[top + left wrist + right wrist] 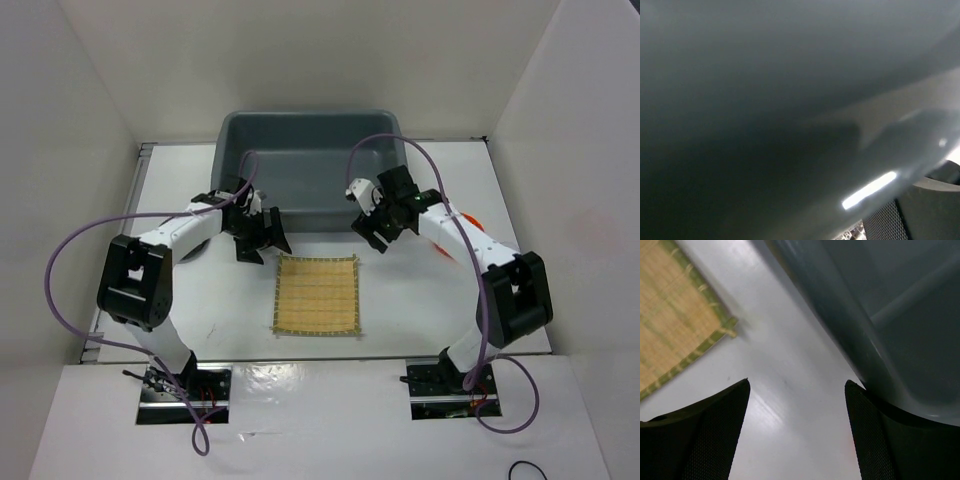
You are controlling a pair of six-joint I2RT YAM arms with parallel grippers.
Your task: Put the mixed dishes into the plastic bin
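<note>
Before plastic bin (310, 205), bamboo mat (317, 294), right gripper (797, 390) jaws apart

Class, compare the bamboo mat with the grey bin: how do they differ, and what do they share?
The bamboo mat is tan and woven; the grey bin is smooth plastic. The mat lies flat and square; the bin is a deep walled tub. On the white table, the mat lies in the middle, the bin at the far edge. Both sit unheld.
</note>
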